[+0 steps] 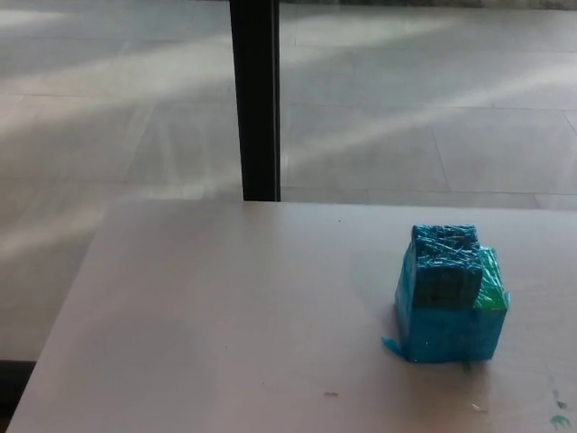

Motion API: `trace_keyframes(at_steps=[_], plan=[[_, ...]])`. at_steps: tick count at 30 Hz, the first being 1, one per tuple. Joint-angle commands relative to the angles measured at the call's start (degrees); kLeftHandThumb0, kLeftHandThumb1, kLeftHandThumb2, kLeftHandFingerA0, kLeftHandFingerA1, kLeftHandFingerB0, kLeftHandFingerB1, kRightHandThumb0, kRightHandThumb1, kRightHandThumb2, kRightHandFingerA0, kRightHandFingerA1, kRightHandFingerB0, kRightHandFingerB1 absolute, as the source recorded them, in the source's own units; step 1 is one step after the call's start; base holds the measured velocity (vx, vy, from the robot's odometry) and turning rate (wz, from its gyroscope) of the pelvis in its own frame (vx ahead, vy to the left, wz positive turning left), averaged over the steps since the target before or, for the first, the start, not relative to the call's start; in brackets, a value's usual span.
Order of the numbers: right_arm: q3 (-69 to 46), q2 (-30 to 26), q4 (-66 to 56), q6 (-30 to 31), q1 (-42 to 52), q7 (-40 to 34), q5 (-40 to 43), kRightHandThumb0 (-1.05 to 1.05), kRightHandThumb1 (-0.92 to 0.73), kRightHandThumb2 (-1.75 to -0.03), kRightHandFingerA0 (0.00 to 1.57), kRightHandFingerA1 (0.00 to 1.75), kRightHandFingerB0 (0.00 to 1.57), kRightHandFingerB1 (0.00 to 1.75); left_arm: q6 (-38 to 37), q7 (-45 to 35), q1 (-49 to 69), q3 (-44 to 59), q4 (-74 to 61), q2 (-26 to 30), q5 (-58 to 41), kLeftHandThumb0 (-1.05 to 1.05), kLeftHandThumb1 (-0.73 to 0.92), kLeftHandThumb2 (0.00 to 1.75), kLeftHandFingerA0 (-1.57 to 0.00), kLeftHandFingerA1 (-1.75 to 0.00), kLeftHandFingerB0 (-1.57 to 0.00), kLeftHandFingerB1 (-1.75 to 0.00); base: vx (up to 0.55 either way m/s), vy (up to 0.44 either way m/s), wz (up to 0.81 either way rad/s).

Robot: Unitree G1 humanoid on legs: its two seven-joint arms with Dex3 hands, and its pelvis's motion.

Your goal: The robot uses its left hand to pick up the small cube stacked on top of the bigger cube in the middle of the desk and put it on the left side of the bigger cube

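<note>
Room: a pale tiled floor (406,108) streaked with light was seen beyond the desk, crossed by a dark upright post (258,99).
Desk (216,307): bare and light, its left side kept free for the placing.
Bigger cube (451,316): set at right, nearer than the desk's far edge.
Small cube (445,263): stacked on top, not yet lifted.
Hands: neither was shown, so their state cannot be told.
</note>
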Motion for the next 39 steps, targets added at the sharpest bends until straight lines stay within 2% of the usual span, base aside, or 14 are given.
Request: trace_keyframes(at_steps=[1,3,7,9,12,13,15,16,20,22,24,25,26,39], plan=[[-0.4,-2.0,2.1,-3.6,-0.3,4.2,0.8,-0.69,-0.45,-0.73,0.76,0.96,0.59,0.76,6.1,-2.1,2.0,3.4,-4.2,1.7,-6.1,-0.90,0.91,0.75,-0.24,-0.44,-0.16,-0.29,0.00,0.000,0.00],[-0.5,-2.0,2.0,-3.0,-0.1,3.7,0.8,-0.69,-0.44,-0.72,0.78,0.95,0.61,0.76,9.6,0.2,1.3,6.2,-6.1,1.3,-8.3,-0.89,0.74,1.11,-0.26,-0.54,-0.13,-0.41,0.00,0.000,0.00],[-0.2,-1.9,1.8,-2.9,-0.1,4.2,0.5,-0.69,-0.45,-0.72,0.74,0.95,0.59,0.76,8.7,1.0,-2.5,10.3,-6.5,3.0,-10.5,-0.82,0.92,0.69,-0.19,-0.38,-0.14,-0.27,0.00,0.000,0.00],[-0.4,-1.8,1.3,-2.8,0.2,3.8,0.6,-0.69,-0.44,-0.73,0.74,0.94,0.60,0.76,8.7,2.8,-5.8,10.7,-7.5,4.6,-9.9,-0.37,0.46,1.07,-0.02,-0.51,0.00,-0.48,0.00,0.000,0.00],[-0.3,-1.9,1.6,-3.2,0.6,3.7,0.3,-0.71,-0.45,-0.72,0.75,0.94,0.58,0.77,10.9,3.8,-10.2,8.8,-14.2,7.0,-8.5,-0.86,0.90,0.68,-0.18,-0.33,-0.20,-0.28,0.00,0.000,0.00],[-0.2,-1.9,1.4,-2.7,0.8,3.5,0.2,-0.69,-0.45,-0.71,0.74,0.92,0.59,0.75,13.7,1.7,-15.3,7.1,-15.6,10.3,-8.4,-0.37,0.47,1.08,-0.02,-0.50,0.00,-0.47,0.00,0.000,0.00],[-0.5,-1.9,0.9,-2.7,1.2,3.9,0.6,-0.70,-0.44,-0.72,0.73,0.93,0.59,0.76,14.2,-0.3,-19.7,5.3,-16.3,12.8,-8.2,-0.81,0.92,0.69,-0.11,-0.33,-0.16,-0.27,0.00,0.000,0.00],[-0.9,-1.7,0.8,-3.1,1.5,3.3,0.9,-0.67,-0.44,-0.72,0.76,0.92,0.59,0.75,12.6,-1.9,-25.4,1.5,-16.2,15.5,-5.8,-0.90,0.79,1.12,-0.05,-0.45,-0.08,-0.40,0.00,0.000,0.00],[-0.7,-1.6,1.2,-2.8,1.7,2.6,0.4,-0.65,-0.45,-0.71,0.76,0.91,0.58,0.74,10.3,-4.0,-33.4,-3.8,-14.7,17.7,-3.7,-0.93,0.79,1.14,0.00,-0.44,-0.12,-0.34,0.00,0.000,0.00],[-1.1,-1.6,1.2,-3.6,2.2,2.7,0.8,-0.65,-0.44,-0.72,0.75,0.92,0.59,0.75,8.5,-4.3,-37.7,-8.1,-16.3,17.8,-1.6,-0.38,0.48,1.10,-0.02,-0.51,0.00,-0.49,0.00,0.000,0.00],[-1.4,-1.6,0.7,-3.4,2.5,3.0,1.1,-0.67,-0.43,-0.73,0.75,0.94,0.61,0.76,6.1,-3.9,-45.2,-13.2,-15.1,16.3,1.0,-0.90,0.89,0.67,-0.28,-0.42,-0.15,-0.29,0.00,0.000,0.00],[-1.6,-1.6,0.4,-3.3,2.7,3.1,1.3,-0.66,-0.43,-0.73,0.74,0.93,0.60,0.76,6.1,-3.9,-46.5,-14.9,-16.2,16.0,1.9,-0.92,0.70,1.11,-0.17,-0.51,-0.04,-0.39,0.00,0.000,0.00],[-1.6,-1.5,0.4,-3.3,2.8,2.9,1.3,-0.66,-0.44,-0.72,0.75,0.92,0.61,0.74,6.6,-4.2,-48.2,-17.3,-18.4,15.5,2.9,-0.97,0.85,0.66,-0.18,-0.49,-0.17,-0.34,0.00,0.000,0.00],[-1.4,-2.2,-0.7,-2.6,3.2,3.9,0.9,-0.66,-0.43,-0.74,0.77,0.95,0.59,0.77,10.1,-3.1,-61.0,-39.8,-27.2,-3.8,7.7,-1.04,0.66,0.86,-0.57,-0.73,-0.16,-0.36,0.00,0.000,0.00]])
